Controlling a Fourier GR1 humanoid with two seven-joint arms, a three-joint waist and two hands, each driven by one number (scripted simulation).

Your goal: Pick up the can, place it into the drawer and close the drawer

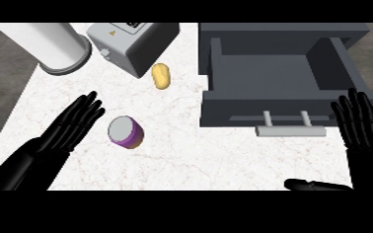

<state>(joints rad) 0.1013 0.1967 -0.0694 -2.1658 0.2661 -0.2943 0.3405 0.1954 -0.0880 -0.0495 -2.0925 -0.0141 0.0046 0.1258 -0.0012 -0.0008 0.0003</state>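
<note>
A short purple can [125, 132] with a pale grey top stands on the white marble counter [182, 153], left of centre. My left hand [73, 123] lies open just to the left of it, fingers straight and pointing up, apart from the can. The dark grey drawer [277, 69] is pulled open at the right, with a light grey handle [290, 128] on its front. Beside the drawer's front right corner, my right hand [357, 118] is open with fingers up; its thumb [310, 184] shows lower down. Neither hand holds anything.
A small yellow potato-like item [161, 75] lies between the can and the drawer, farther back. Behind it stands a grey toaster [131, 42]. A white cylinder [55, 47] stands at the back left. The counter's left edge runs close to my left forearm.
</note>
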